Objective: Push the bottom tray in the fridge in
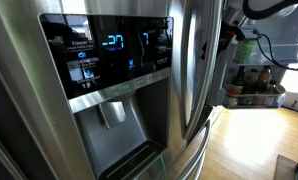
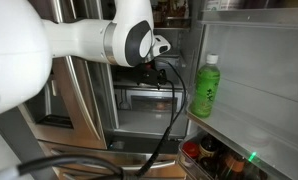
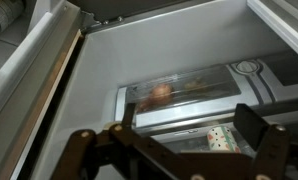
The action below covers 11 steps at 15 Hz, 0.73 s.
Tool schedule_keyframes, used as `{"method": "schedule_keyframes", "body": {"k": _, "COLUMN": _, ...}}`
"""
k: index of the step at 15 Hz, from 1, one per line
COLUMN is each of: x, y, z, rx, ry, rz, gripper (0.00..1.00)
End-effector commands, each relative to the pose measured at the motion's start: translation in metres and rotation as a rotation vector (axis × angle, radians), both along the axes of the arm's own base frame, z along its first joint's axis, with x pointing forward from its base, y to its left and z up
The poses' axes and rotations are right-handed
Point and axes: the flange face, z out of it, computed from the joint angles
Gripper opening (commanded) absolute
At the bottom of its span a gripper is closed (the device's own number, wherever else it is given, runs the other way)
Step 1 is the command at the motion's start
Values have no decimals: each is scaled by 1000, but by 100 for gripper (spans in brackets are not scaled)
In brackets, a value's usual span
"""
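The stainless-steel fridge [image 1: 29, 90] has a glossy black dispenser panel [image 1: 114, 50] with a blue-lit display and a long bar handle [image 1: 187, 60]. Its other door stands open in both exterior views. In the wrist view I look down into the fridge. A clear drawer [image 3: 179, 88] holds orange food. Below it a lower tray [image 3: 179, 122] holds a patterned carton [image 3: 221, 138]. My gripper [image 3: 174, 142] is open and empty, with its fingers spread in front of the lower tray. I cannot tell whether it touches the tray. My white arm [image 2: 129, 40] reaches into the fridge.
The open door's shelves hold a green bottle [image 2: 206, 85], with jars and bottles [image 2: 214, 160] lower down. More bottles [image 1: 254, 80] stand on a door shelf. A black cable [image 2: 174, 115] hangs from the arm. The fridge's inner side wall [image 3: 49, 80] is close by.
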Motion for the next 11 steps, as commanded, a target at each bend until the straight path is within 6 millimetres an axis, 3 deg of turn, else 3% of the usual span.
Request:
{"method": "schedule_keyframes", "body": {"k": 1, "x": -25, "y": 3, "z": 0, "rx": -6, "ry": 12, "rz": 49, "gripper": 100}}
{"method": "schedule_keyframes", "body": {"k": 6, "x": -43, "y": 2, "z": 6, "rx": -38, "ry": 13, "rz": 76, "gripper": 100}}
{"method": "schedule_keyframes", "body": {"k": 7, "x": -26, "y": 3, "z": 9, "rx": -27, "ry": 0, "rz": 62, "gripper": 100}}
{"method": "schedule_keyframes", "body": {"k": 11, "x": -33, "y": 4, "z": 11, "rx": -31, "ry": -6, "rz": 67, "gripper": 100}}
